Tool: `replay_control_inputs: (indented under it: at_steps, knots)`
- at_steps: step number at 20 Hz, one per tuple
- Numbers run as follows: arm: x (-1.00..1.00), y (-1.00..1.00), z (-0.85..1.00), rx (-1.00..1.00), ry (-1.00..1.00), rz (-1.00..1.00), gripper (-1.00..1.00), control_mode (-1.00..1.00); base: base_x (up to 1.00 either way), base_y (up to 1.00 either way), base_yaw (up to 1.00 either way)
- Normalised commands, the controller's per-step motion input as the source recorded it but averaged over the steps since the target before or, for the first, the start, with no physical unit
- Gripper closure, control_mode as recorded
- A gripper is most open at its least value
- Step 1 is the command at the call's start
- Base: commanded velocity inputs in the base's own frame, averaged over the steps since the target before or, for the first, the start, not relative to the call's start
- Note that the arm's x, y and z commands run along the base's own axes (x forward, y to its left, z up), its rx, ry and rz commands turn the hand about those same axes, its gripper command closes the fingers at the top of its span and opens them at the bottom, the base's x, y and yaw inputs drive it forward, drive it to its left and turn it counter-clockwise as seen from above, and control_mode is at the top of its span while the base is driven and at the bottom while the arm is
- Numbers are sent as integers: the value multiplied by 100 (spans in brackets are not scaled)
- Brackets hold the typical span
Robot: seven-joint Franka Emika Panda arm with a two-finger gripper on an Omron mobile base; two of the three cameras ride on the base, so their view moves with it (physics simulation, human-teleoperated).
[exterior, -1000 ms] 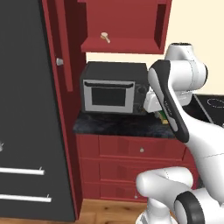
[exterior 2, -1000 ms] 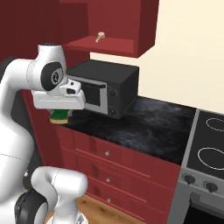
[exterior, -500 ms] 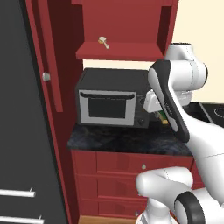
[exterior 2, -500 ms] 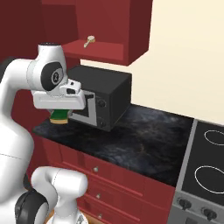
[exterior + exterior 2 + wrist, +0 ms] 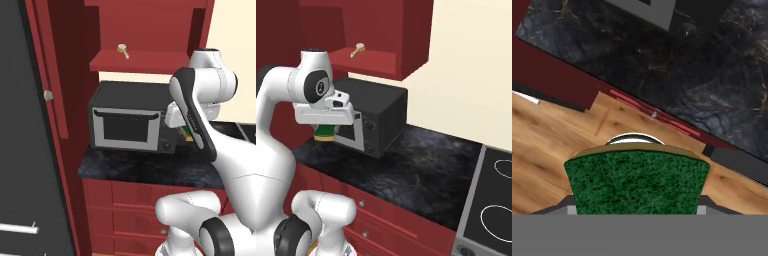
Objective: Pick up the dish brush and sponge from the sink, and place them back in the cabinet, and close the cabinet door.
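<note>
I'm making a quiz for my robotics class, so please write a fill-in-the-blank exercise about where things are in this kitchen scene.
1. The dish brush lies on the red ____ of the open cabinet.
2. The gripper holds the dark green ____.
3. The microwave stands on the dark ____, below the cabinet.
4. In the right base view, the stove sits to the ____ of the microwave.

Missing words: shelf; sponge; counter; right

Dish brush [image 5: 122, 50] shelved, sponge [image 5: 637, 181] held aloft.
Cream-headed brush is laid on the open cabinet's [image 5: 145, 30] red shelf; green sponge is gripped in front of the counter.
</note>
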Motion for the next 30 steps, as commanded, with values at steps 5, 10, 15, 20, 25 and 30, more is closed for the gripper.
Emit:
replay_control_inputs:
  at_steps: [5,10,15,20,25,30]
  knots:
    - [0,0,0,0,0,0,100,100,15,0,23]
    - [0,0,0,0,0,0,100,100,32,-2,23]
    - [0,0,0,0,0,0,100,100,41,-5,19]
    - [0,0,0,0,0,0,100,100,49,-10,10]
    - [0,0,0,0,0,0,100,100,45,-4,5]
    - [0,0,0,0,0,0,100,100,52,0,1]
